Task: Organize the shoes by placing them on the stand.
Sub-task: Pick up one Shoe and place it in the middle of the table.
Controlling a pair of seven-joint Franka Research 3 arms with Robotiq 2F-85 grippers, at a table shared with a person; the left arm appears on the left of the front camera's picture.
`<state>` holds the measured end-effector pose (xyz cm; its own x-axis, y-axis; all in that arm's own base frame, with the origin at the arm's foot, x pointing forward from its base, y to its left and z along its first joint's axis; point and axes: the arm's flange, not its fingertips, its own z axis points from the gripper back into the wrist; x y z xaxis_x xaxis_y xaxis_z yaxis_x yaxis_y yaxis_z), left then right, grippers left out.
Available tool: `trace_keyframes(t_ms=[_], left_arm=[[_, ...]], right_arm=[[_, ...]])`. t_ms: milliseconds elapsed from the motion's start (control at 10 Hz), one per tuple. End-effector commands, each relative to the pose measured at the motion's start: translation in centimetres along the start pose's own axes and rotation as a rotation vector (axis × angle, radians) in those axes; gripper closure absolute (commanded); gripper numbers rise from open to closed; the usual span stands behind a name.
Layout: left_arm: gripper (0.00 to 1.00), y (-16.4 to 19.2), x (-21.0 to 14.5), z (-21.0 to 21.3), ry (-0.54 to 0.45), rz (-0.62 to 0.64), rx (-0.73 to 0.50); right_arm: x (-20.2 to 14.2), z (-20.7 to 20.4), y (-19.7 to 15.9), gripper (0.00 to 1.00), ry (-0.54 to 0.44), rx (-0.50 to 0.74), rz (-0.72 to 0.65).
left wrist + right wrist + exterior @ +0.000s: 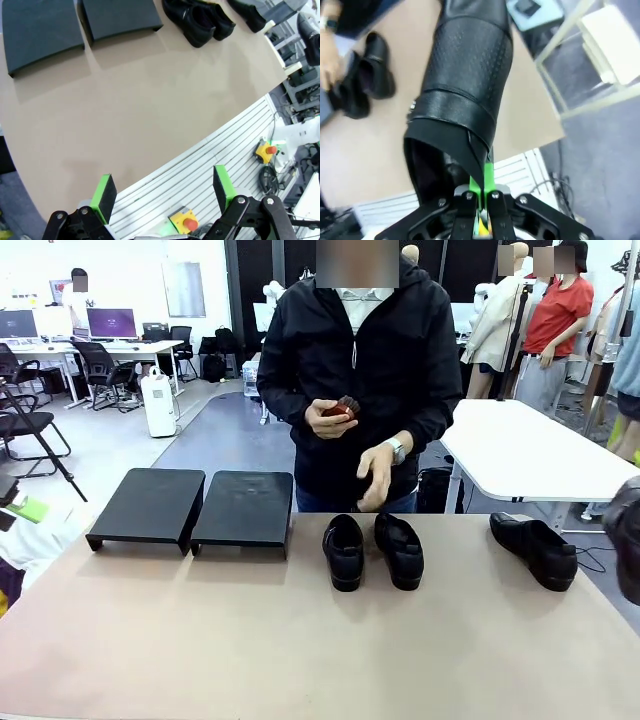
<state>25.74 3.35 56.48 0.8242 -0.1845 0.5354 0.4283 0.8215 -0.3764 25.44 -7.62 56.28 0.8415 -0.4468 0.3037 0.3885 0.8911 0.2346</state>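
Two black shoes (344,550) (400,548) lie side by side at the table's middle, heels toward me. A third shoe (535,548) rests at the far right. My right gripper (483,177) is shut on the collar edge of the fourth shoe (465,85), which hangs in the air and also shows as a dark blur (628,540) at the right edge. The stand's two black platforms (150,502) (245,505) sit bare at the far left. My left gripper (162,192) is open and holds nothing, above the table's near edge.
A person stands at the far side, holding a small brown-and-red block (342,408) in one hand, the other hand (377,475) hanging just behind the middle shoes. The tan tabletop (300,640) is bare in front. Another white table (530,445) stands behind on the right.
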Motion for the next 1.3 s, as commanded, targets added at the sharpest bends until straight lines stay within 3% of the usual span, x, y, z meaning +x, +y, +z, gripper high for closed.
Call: trace_keyframes(t_ms=[0, 200, 400, 600, 900, 1200], left_arm=[[0.0, 0.0, 0.0, 0.1, -0.003, -0.013, -0.018], [0.0, 0.0, 0.0, 0.1, -0.003, -0.013, -0.018], [0.0, 0.0, 0.0, 0.1, -0.003, -0.013, -0.018], [0.0, 0.0, 0.0, 0.1, -0.003, -0.013, -0.018], [0.0, 0.0, 0.0, 0.1, -0.003, -0.013, -0.018], [0.0, 0.0, 0.0, 0.1, -0.003, -0.013, -0.018]], right_arm=[[-2.0, -1.0, 5.6, 1.0, -0.026, 0.031, 0.079], [-5.6, -2.8, 14.9, 1.0, -0.03, 0.061, 0.313], [-9.9, -8.4, 26.0, 1.0, 0.056, 0.088, 0.491], [-14.0, -15.3, 34.8, 1.0, 0.109, 0.145, 0.528], [-18.6, -22.4, 41.1, 1.0, 0.258, 0.245, 0.502], [-20.0, -27.4, 42.6, 1.0, 0.314, 0.168, 0.436]])
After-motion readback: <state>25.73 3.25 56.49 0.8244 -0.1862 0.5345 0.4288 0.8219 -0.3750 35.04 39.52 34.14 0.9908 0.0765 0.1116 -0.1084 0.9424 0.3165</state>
